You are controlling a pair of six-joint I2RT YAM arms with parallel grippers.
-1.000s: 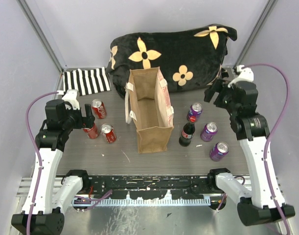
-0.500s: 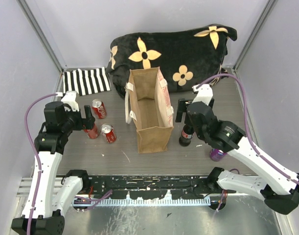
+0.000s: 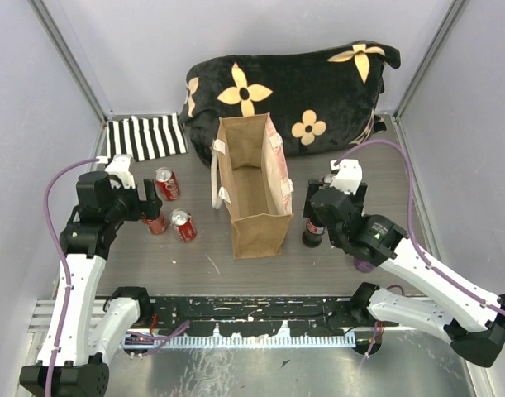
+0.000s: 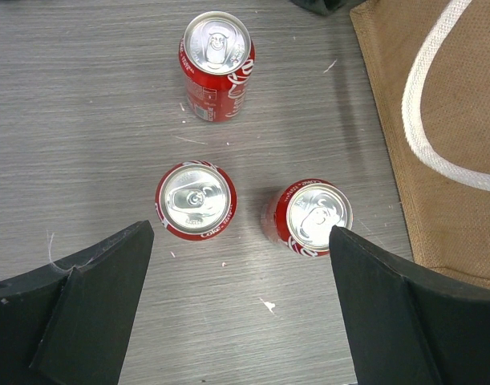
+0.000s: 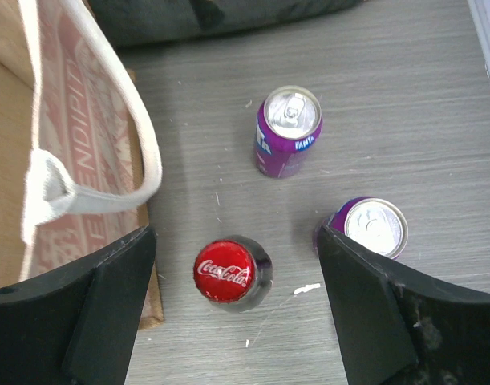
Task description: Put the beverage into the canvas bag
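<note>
The tan canvas bag (image 3: 258,234) stands open at the table's middle; its side shows in the left wrist view (image 4: 461,120) and its printed panel in the right wrist view (image 5: 84,136). A dark cola bottle (image 3: 312,235) with a red cap (image 5: 225,273) stands just right of the bag. My right gripper (image 5: 235,234) hovers open above it, one finger on each side of the cap and touching nothing (image 3: 320,201). My left gripper (image 4: 240,230) is open and empty over three red cans (image 4: 195,200), left of the bag (image 3: 149,203).
Three purple cans (image 5: 287,130) (image 5: 371,226) stand right of the bottle, one close to my right finger. A big black cushion with tan flowers (image 3: 293,83) lies behind the bag. A striped cloth (image 3: 145,136) lies at the back left. Grey walls close in both sides.
My right arm has swung from the back right corner in toward the bag and now sits over the cola bottle. The left arm has hardly moved.
</note>
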